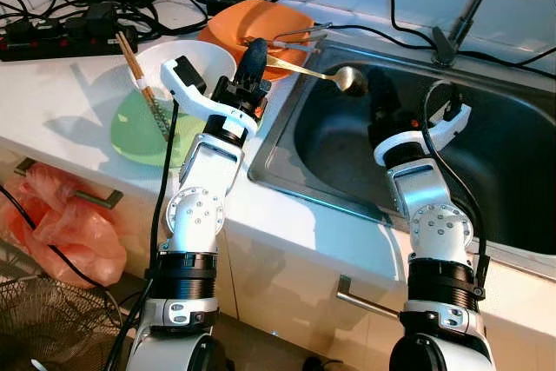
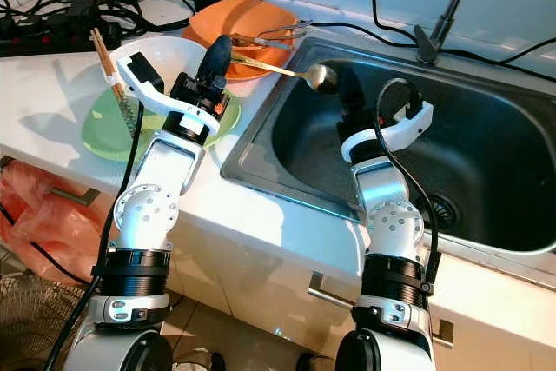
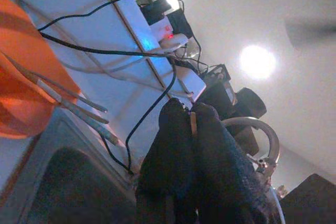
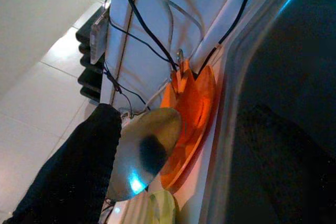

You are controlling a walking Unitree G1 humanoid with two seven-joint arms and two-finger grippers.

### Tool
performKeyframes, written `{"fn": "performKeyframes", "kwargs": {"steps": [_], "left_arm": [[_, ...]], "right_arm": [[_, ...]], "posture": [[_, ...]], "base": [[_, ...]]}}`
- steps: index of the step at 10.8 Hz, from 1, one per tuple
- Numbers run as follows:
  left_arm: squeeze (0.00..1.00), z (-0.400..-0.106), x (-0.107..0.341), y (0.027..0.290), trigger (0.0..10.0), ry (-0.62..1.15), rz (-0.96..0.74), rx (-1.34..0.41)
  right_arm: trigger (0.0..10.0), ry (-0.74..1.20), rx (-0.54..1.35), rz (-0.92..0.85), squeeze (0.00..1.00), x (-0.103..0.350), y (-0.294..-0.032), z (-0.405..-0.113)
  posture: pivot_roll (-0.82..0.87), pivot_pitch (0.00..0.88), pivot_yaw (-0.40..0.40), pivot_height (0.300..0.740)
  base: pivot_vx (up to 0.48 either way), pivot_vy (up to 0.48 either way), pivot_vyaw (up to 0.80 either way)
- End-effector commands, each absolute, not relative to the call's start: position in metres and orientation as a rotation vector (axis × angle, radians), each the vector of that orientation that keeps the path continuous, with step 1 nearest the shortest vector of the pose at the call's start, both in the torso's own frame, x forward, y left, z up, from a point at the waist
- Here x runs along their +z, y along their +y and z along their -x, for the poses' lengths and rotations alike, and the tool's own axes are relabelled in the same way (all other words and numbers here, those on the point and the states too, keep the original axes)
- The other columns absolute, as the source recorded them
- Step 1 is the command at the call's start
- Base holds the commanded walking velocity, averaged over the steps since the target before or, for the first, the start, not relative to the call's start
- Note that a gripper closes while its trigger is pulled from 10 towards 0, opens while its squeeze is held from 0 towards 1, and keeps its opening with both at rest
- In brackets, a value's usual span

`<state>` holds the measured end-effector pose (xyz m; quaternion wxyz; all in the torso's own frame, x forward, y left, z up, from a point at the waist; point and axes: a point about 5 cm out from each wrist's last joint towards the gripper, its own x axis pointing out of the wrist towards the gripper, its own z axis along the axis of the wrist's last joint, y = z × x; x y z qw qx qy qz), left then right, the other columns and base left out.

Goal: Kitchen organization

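- Ladle [image 1: 348,80]: gold handle is held up in front of the orange plate [image 1: 234,20] by the left end effector, steel bowl hangs over the sink [image 1: 521,141] near its left back corner
- Left end effector [image 1: 253,59]: over the counter [image 1: 61,93] just by the sink's left edge, fingers pressed together on the ladle's gold handle; the left wrist view shows a thin gold strip pinched between the two black fingers [image 3: 173,145]
- Right end effector [image 1: 380,110]: above the sink, just under and beside the ladle bowl; one finger [image 4: 79,171] sits next to the shiny bowl in the right wrist view, other finger dark and blurred, so opening can't be read, and no clear contact with the ladle
- Orange plate: at the back of the counter, touching the sink's left rim; tongs [image 1: 300,38] rest on it, tips sticking out toward the sink
- White bowl [image 1: 213,56]: just left of the left end effector, stacked on a green plate [image 1: 130,132]
- Chopsticks [image 1: 139,76]: leaning against the outside of the white bowl, tilted up and to the left
- Power strip [image 1: 48,41] and black cables [image 1: 130,6]: along the back left of the counter
- Faucet [image 1: 465,19]: behind the sink, with cables running along the back rim
- Orange bag [image 1: 61,223]: hanging below the counter at left, against the cabinet front
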<state>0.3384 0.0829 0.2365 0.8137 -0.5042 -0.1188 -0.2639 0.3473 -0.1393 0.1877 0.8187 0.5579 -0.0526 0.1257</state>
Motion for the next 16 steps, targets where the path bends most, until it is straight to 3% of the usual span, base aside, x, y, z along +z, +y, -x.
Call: {"fn": "performKeyframes", "kwargs": {"steps": [1, 16], "left_arm": [[0.00, -0.333, 0.254, 0.047, 10.0, -0.249, 1.172, -0.686], [0.00, -0.332, 0.242, 0.026, 10.0, -0.099, 1.136, -0.742]], "right_arm": [[10.0, -0.119, 0.274, -1.187, 0.00, 0.190, -0.139, -0.345], [10.0, -0.135, 0.283, -1.220, 0.00, 0.190, -0.138, -0.343]], "posture": [[0.03, 0.088, -0.026, 0.740], [0.02, 0.078, -0.012, 0.740]], "base": [[0.000, 0.000, 0.00], [0.000, 0.000, 0.00]]}}
